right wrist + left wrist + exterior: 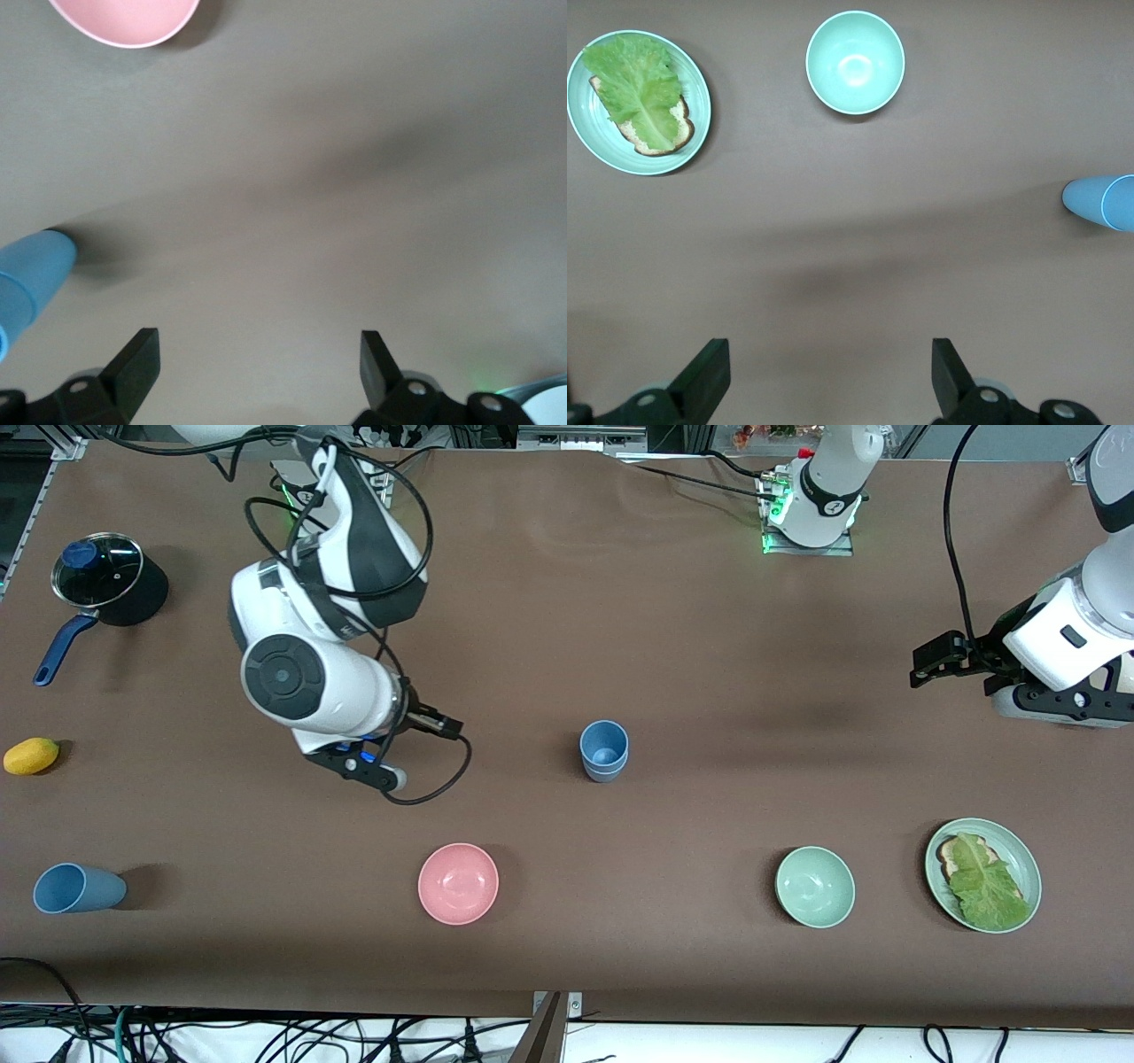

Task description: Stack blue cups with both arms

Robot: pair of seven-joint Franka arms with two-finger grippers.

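Three blue cups, two bowls, one plate, one lidded pot and one yellow fruit sit on the brown table [673, 629]. Nearest the front camera runs a row: at the right arm's end a blue cup [75, 888] stands upright and empty, then the pink bowl [458, 883], empty, then the green bowl [815, 887], also empty, and at the left arm's end the green plate [1021, 857], which carries a slice of bread [950, 855] under a lettuce leaf [988, 884]. Farther from the camera, near the table's middle, a stack of two nested blue cups [604, 750] stands upright, well apart from the first. The right gripper [252, 372] hangs over bare table between the single cup and the stack, its fingers spread wide and holding nothing. The left gripper [828, 376] hovers over bare table at the left arm's end, above the stretch farther back than the plate, fingers likewise spread wide and empty. The yellow fruit [31, 755] lies at the right arm's end, and farthest back there stands the black pot [111, 584], glass lid on, blue handle pointing toward the camera.
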